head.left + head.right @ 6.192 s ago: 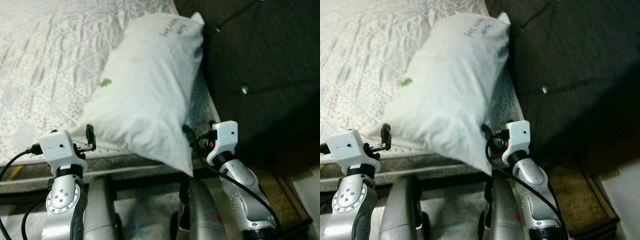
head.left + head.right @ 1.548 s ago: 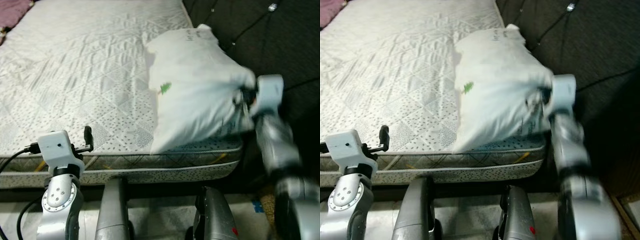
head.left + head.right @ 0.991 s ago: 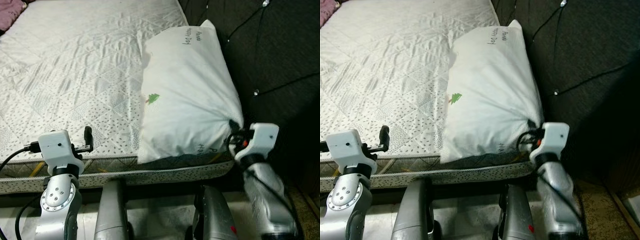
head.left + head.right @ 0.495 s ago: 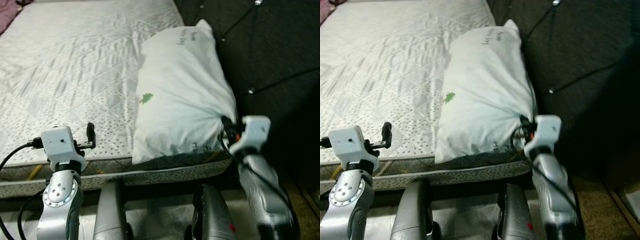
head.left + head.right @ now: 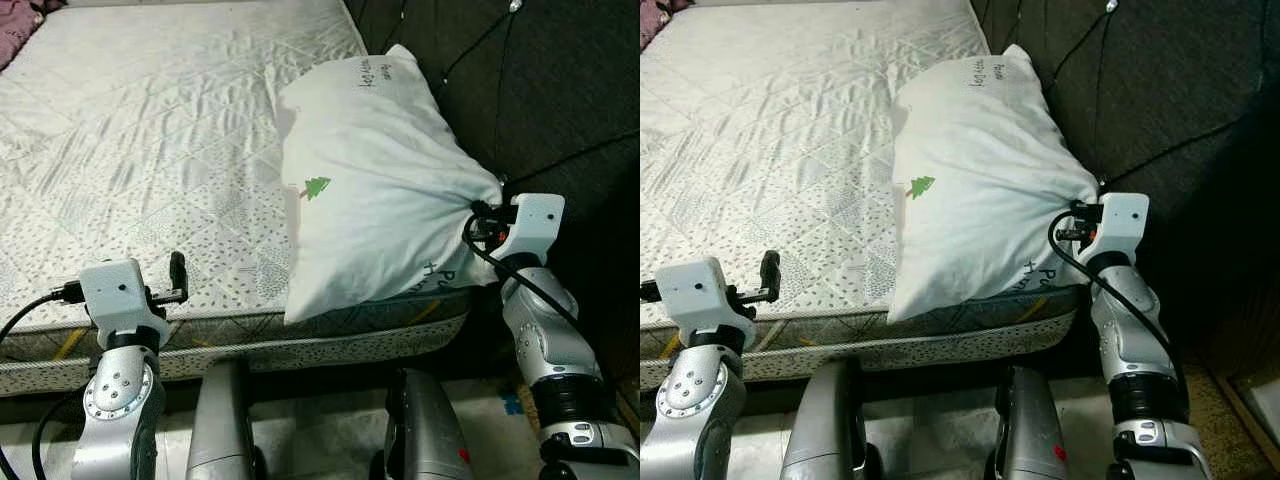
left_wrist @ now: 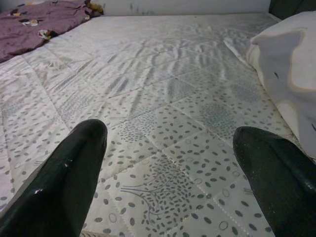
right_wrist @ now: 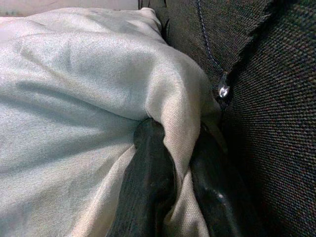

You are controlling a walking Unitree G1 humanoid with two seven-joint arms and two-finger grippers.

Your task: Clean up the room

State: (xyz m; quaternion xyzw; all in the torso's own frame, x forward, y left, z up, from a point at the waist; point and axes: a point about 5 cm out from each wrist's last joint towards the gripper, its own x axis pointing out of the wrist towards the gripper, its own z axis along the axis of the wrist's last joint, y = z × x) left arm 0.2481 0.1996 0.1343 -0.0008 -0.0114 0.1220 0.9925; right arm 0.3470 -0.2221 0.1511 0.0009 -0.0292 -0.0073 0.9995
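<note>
From the head views, the white pillow [image 5: 375, 190] lies on the bed [image 5: 150, 150] along its right edge against the dark tufted headboard [image 5: 1180, 90], its long axis running from the near edge to the far end. The right claw [image 5: 1080, 222] pinches its near right corner.

Left wrist view: the left claw [image 6: 170, 163] is spread wide above the quilted mattress, grasping nothing; a purple cloth [image 6: 39, 22] lies far off.

Right wrist view: both fingers [image 7: 148, 182] are clenched on a pillow fold.

A bed [image 5: 150, 130] with a pale quilted mattress stands against a dark tufted headboard [image 5: 560, 90]; purple cloth [image 6: 44, 22] lies at its far corner.
</note>
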